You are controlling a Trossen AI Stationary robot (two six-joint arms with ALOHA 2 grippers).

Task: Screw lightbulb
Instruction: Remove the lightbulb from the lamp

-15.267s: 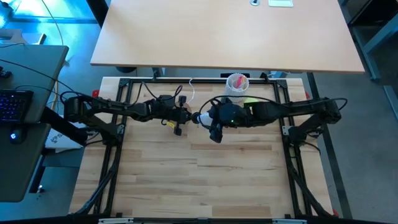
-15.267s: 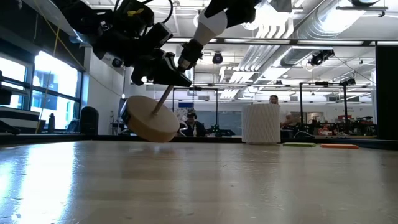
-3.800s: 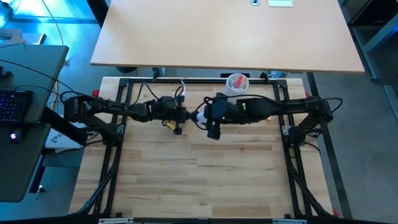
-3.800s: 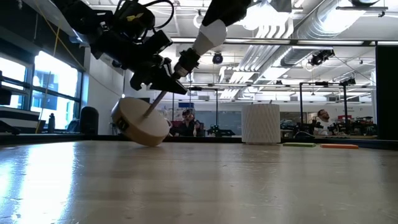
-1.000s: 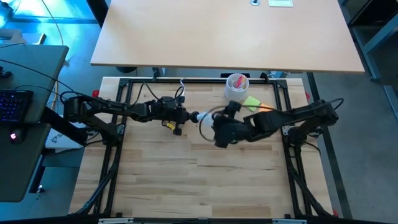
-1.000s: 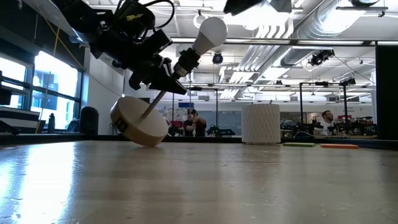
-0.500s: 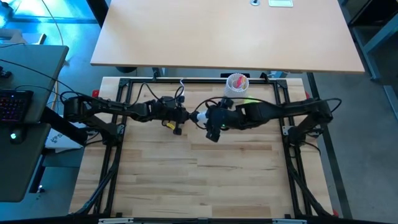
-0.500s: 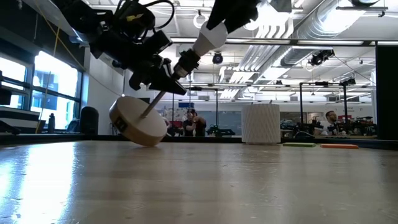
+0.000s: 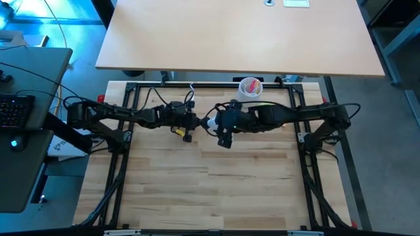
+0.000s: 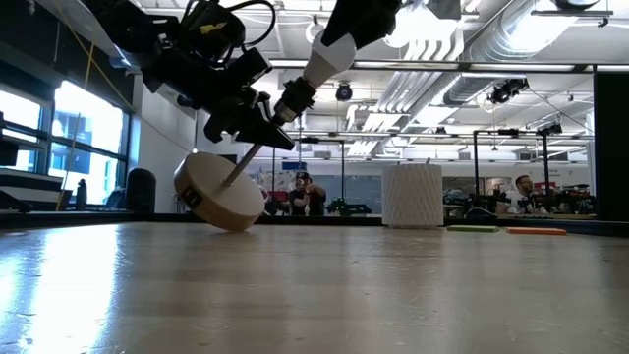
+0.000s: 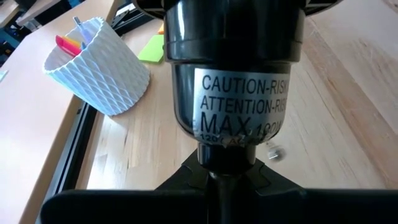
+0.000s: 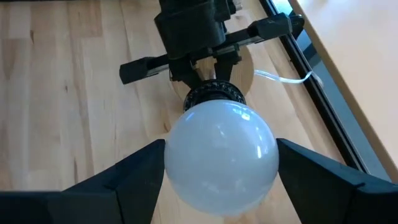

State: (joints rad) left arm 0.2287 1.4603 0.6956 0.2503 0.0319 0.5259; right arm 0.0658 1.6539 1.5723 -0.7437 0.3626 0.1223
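The white lightbulb (image 12: 221,158) sits with its base in the black socket (image 12: 213,94) of a lamp stand, whose round wooden disc (image 10: 218,192) is tilted. My left gripper (image 9: 191,122) is shut on the stand just under the socket (image 11: 233,93). My right gripper (image 9: 217,123) is closing on the bulb's globe, which also shows in the low view (image 10: 324,54). In the high view the arms hide the disc. My left gripper pinches the thin stem (image 11: 222,186) just below the socket between its two fingers, slanting down from the table's left. The stand is tipped, socket up and toward the right; whether the disc's lower edge (image 10: 231,224) touches the table, I cannot tell. My right gripper has the bulb's round globe between its two fingers, one finger (image 12: 140,168) on each side at the globe's widest part (image 12: 171,158). The fingers come from the table's right, slanting down along the bulb's axis. The bulb stands in the socket, clear of the table.
A white perforated cup (image 9: 249,88) with pink contents stands at the table's far edge, also in the low view (image 10: 413,195). A green note (image 11: 149,50) lies near it. The near half of the wooden tabletop (image 9: 210,190) is bare. People sit in the room behind.
My right gripper, which stood off the bulb toward the table's right and near side, has come back toward the left and is closing on the globe. The bulb, socket, stand and left gripper have kept their places.
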